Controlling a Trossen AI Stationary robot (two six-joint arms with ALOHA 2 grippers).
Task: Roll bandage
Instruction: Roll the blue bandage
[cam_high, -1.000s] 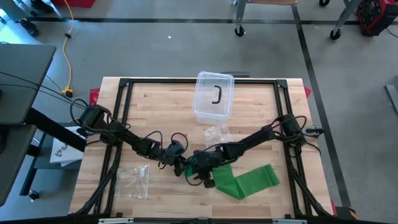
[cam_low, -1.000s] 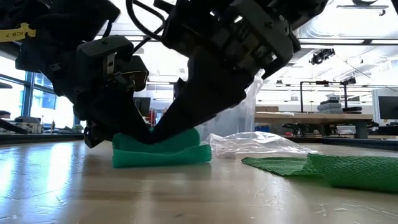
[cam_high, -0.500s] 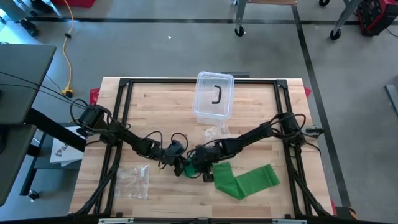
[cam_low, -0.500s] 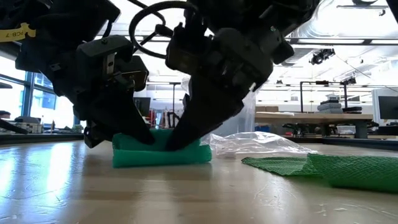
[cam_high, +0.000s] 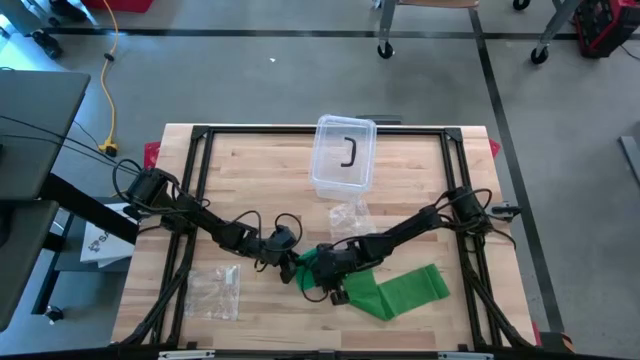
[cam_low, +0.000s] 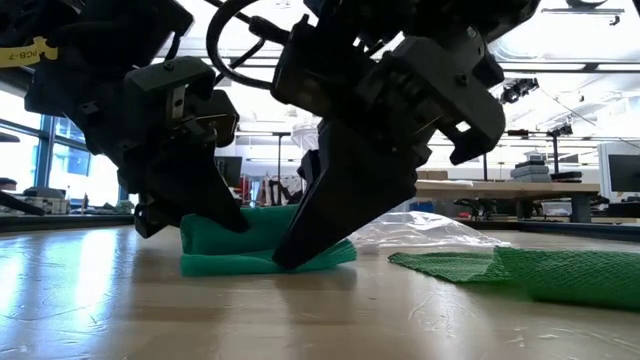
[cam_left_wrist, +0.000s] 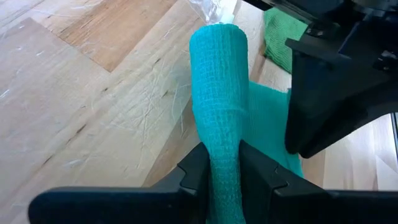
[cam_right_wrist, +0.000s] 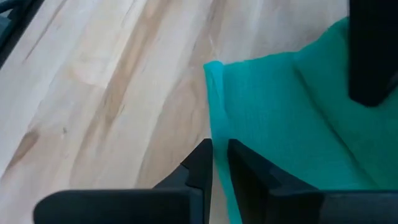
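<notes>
You're partway: the left claw (cam_left_wrist: 221, 168) pinches the rolled end of the bandage (cam_left_wrist: 219, 93) mid-table, the right claw (cam_right_wrist: 219, 163) nips its loose edge (only a short flap lies unrolled).

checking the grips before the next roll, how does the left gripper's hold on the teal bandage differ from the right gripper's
The left gripper is shut on the rolled end of the teal bandage, its dark fingers squeezing the thick tube. The right gripper is shut on a thin flat edge of the same bandage, fingers nearly touching. Both pinch it low at the wooden table, close together.
</notes>
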